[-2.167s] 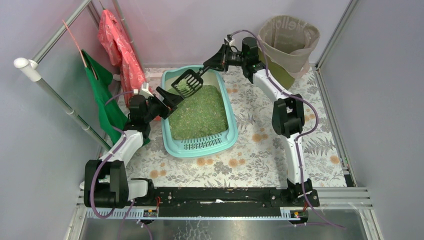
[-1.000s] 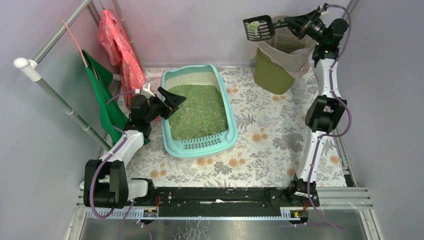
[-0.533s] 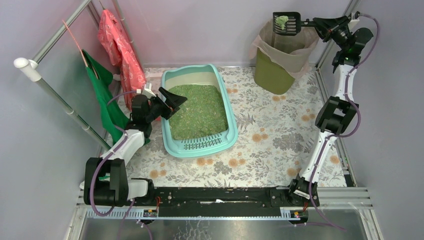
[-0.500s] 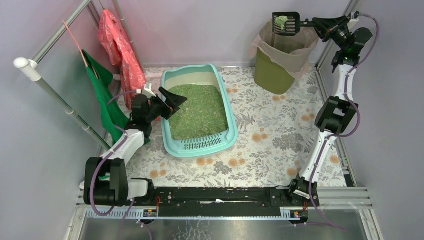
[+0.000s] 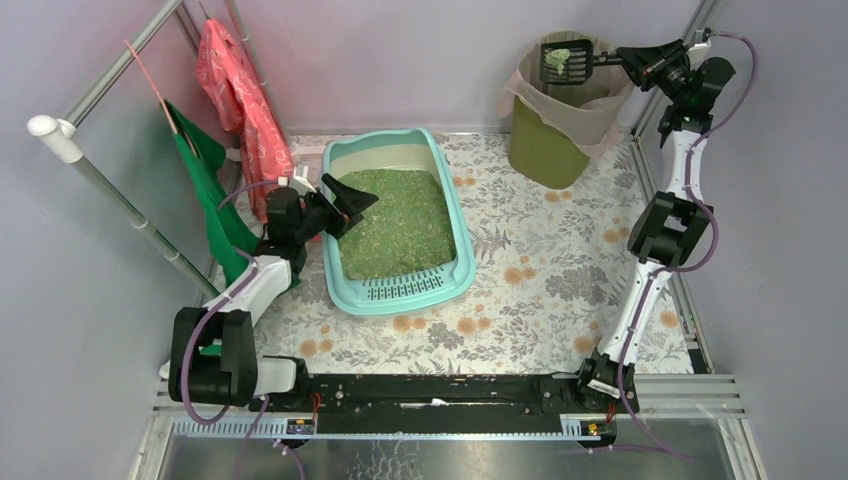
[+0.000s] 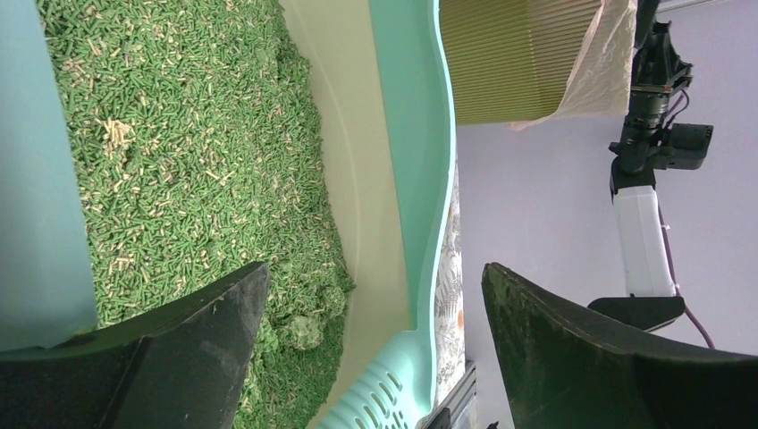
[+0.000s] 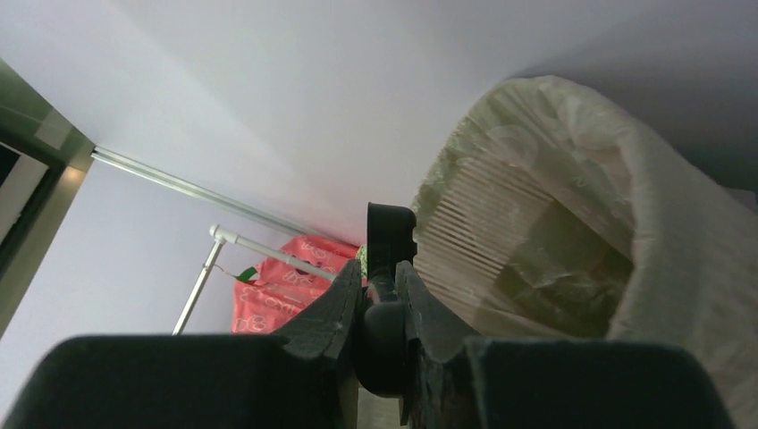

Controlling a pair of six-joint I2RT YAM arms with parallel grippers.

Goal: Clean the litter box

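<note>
The litter box (image 5: 461, 216) is a pale turquoise tray on the flowered floor, filled with green granules (image 5: 396, 224). My left gripper (image 5: 352, 206) hangs open over its left rim with nothing between the fingers. In the left wrist view the left gripper (image 6: 375, 304) spans the granules (image 6: 179, 161), the far rim (image 6: 420, 179) and a pale clump (image 6: 299, 331). My right gripper (image 5: 628, 56) is shut on the handle of a black scoop (image 5: 566, 60), which carries a green clump above the bin (image 5: 545, 145). In the right wrist view the right gripper (image 7: 383, 281) pinches the scoop handle (image 7: 386, 332) beside the bin's bag (image 7: 572, 268).
The olive bin lined with a beige bag stands at the back right corner by the wall. Red and green bags (image 5: 235, 100) hang from a rail (image 5: 110, 190) at the left. The litter box's slotted grille step (image 5: 405, 290) faces the arms' bases.
My right arm has carried the scoop with its clump from above the litter box over to the bin and raised it slightly. The left arm has barely moved.
</note>
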